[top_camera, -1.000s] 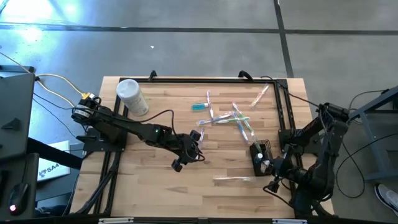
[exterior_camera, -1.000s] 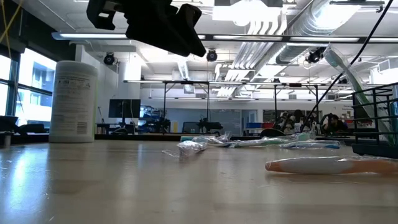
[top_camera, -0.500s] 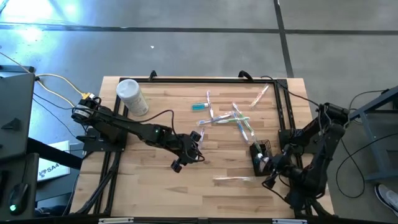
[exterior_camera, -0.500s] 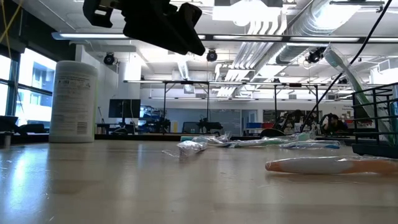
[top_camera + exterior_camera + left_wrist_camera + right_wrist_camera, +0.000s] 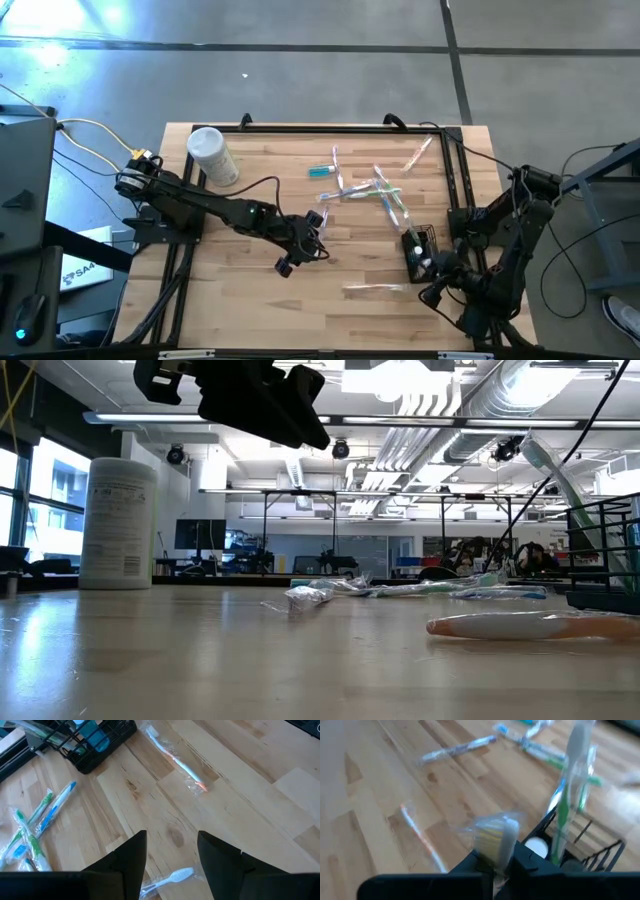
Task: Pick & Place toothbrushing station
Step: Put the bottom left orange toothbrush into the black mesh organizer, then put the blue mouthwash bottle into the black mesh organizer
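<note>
Right gripper (image 5: 495, 862) is clamped on a wrapped toothbrush (image 5: 496, 836) beside the mesh holder (image 5: 420, 252) (light, slippery film; grip near the brush head); left gripper (image 5: 170, 852), fingers apart, hovers mid-desk (image 5: 250, 300) above another toothbrush (image 5: 167, 878).

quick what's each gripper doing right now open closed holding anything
Left gripper: open, empty, above the table near a wrapped toothbrush.
Right gripper: shut on a wrapped toothbrush, beside the holder.
</note>
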### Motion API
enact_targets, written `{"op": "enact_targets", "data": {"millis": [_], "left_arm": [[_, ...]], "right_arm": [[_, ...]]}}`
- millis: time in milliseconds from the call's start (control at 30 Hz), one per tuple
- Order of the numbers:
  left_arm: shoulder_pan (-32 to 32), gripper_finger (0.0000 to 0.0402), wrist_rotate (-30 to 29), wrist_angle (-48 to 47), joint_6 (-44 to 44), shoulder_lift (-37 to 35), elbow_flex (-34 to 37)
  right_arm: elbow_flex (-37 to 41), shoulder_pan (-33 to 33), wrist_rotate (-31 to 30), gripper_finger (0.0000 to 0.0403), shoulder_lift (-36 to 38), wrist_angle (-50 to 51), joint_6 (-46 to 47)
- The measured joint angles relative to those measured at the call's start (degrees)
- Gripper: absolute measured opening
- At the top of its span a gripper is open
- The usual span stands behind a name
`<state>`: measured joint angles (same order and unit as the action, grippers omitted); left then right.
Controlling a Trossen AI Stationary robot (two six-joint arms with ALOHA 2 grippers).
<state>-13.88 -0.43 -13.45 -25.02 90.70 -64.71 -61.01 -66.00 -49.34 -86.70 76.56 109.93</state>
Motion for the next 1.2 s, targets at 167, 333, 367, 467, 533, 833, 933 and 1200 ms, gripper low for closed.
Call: {"op": "enact_targets", "data": {"millis": [167,333,367,467,533,833,933,1200], "left_arm": [[0.0,0.0173,0.0,0.0,-0.2,0.0,0.0],[0.0,0.0173,0.0,0.0,-0.2,0.0,0.0],[0.0,0.0173,0.0,0.0,-0.2,0.0,0.0],[0.0,0.0173,0.0,0.0,-0.2,0.0,0.0],[0.0,0.0173,0.0,0.0,-0.3,0.0,0.0],[0.0,0.0173,0.0,0.0,-0.4,0.0,0.0],[0.0,0.0173,0.0,0.0,-0.4,0.0,0.0],[0.0,0.0173,0.0,0.0,-0.4,0.0,0.0]], "right_arm": [[0.0,0.0,0.5,0.0035,0.0,-1.0,0.0],[0.0,0.0,0.5,0.0066,0.0,-0.8,0.1],[0.0,0.0,0.5,0.0074,0.0,-0.7,0.1],[0.0,0.0,0.5,0.0105,0.0,-0.4,0.0],[0.0,0.0,0.5,0.0129,0.0,-0.3,0.0],[-1.4,0.0,0.5,0.0205,0.9,1.7,-0.2],[-1.9,0.0,0.3,0.0207,1.6,2.4,-0.9],[-2.4,0.0,-4.0,0.0201,4.0,2.2,-5.8]]}}
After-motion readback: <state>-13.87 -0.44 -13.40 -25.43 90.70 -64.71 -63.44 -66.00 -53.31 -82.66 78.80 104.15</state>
